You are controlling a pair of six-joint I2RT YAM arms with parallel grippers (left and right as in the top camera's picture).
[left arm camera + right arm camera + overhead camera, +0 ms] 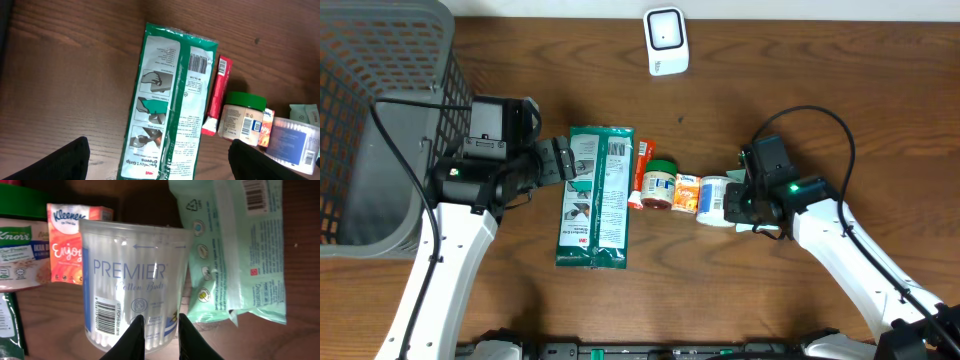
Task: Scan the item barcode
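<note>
**Insp. notes, L to R**

1. Far L: grey mesh basket [380,110]. Not involved.
2. My left gripper [563,160]: fingers spread wide, holding nothing. The tips are just beside the L edge of the green Grip Gloves pack [597,195], which lies flat.
3. Centre row, items packed close: red tube [642,172], Knorr jar [660,186] w/ green lid, Kleenex pack [686,192].
4. Scanner [666,42]: far edge of table, approx. centre, well apart from the row.
5. Cotton buds tub [135,275]: R end of the row and, in my judgement, the item to scan. It appears to lie on its side against the Kleenex pack, w/ a mint wipes pack [235,250] on its other side.
6. My right gripper [161,337]: fingers [134,339] drawn close w/ a narrow gap, tips at the R side of the tub's wall. Cannot tell whether they pinch the wall or only sit on it.

**Recs for this step**

- Confirm a firm bite before lifting. The wall is smooth, round plastic, so it will likely slip or roll in a thin pinch.
- Lift straight up, clear of the Kleenex pack, so neighbours aren't dragged.
- The barcode [107,317] sits on the wall just beside my fingers. Don't cover it.
- Carry the tub far and L, and turn the barcode face to the scanner.
- Left arm has no role here; hold it off the route.
</note>
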